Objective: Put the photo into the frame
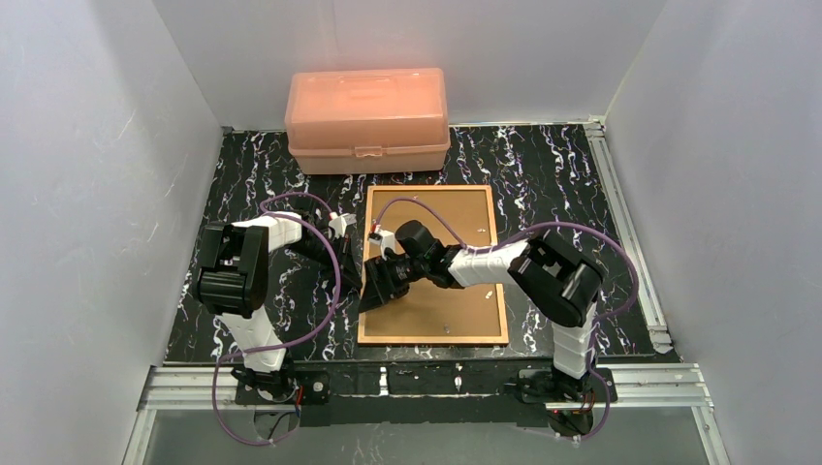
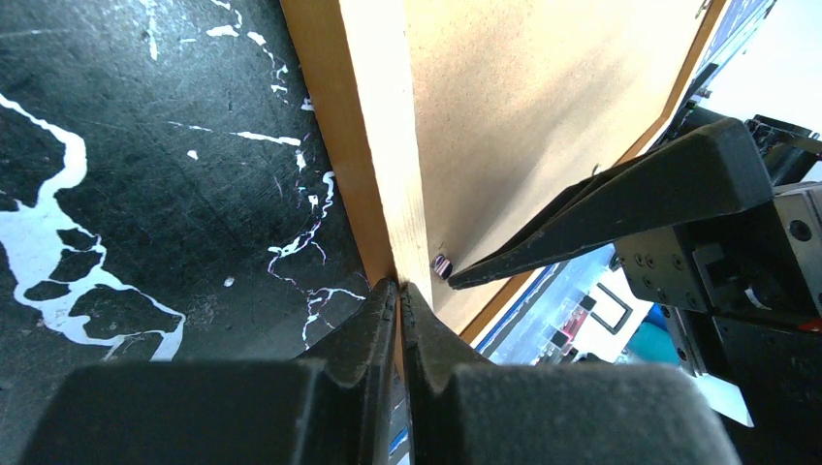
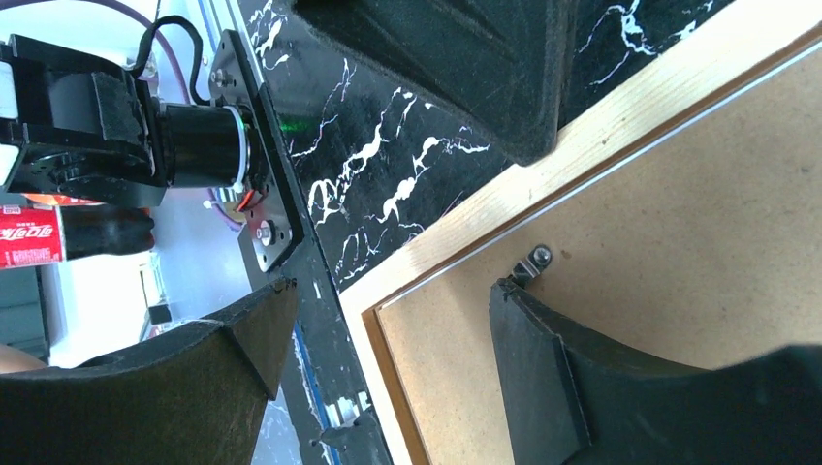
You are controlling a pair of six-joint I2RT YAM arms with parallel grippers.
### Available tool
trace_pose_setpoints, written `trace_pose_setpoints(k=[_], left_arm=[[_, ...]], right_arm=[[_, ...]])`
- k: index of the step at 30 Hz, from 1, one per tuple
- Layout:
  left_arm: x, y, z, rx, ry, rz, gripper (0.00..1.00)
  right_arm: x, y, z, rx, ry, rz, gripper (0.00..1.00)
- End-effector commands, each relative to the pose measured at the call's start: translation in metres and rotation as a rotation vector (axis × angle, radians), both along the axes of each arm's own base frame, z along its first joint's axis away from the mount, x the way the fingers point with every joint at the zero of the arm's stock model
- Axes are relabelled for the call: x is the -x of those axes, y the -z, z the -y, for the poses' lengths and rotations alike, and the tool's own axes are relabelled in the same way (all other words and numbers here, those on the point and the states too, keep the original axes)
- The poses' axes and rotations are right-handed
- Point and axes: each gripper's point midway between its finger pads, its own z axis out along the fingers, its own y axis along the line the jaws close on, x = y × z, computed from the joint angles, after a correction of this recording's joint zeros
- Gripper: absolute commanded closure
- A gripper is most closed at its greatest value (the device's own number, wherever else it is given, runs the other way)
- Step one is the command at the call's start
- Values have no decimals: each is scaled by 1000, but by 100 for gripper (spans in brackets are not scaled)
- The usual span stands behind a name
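Observation:
The frame (image 1: 431,339) lies face down on the black marble table with a brown backing board (image 1: 456,291) set in it. The photo is hidden. My left gripper (image 1: 355,279) is shut, and in the left wrist view its tips (image 2: 399,287) press against the frame's pale wooden left border (image 2: 383,145). My right gripper (image 3: 388,288) stands open astride the frame's near left corner (image 3: 620,116). One of its fingers (image 3: 523,339) touches a small metal clip (image 3: 535,260) on the board, while the other finger (image 3: 242,339) hangs outside the frame.
A pink translucent box (image 1: 368,116) stands at the back, just beyond the frame. White walls close in both sides. A metal rail (image 1: 436,378) runs along the near table edge. The two grippers sit close together at the frame's left side.

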Motion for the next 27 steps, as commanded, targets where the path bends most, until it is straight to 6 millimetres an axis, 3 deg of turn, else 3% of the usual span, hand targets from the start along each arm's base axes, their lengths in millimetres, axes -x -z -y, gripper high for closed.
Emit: trace_pose_setpoints(k=[1, 5, 13, 27], left_arm=[[3, -2, 1, 0, 16, -8, 97], [2, -2, 1, 2, 16, -9, 97], [2, -4, 2, 5, 16, -6, 97], [2, -4, 2, 9, 17, -7, 98]], right_arm=[[-8, -25, 7, -27, 17, 56, 20], [-12, -13, 16, 0, 34, 45, 20], [-14, 3, 8, 6, 30, 18, 20], [-6, 8, 2, 2, 20, -1, 21]])
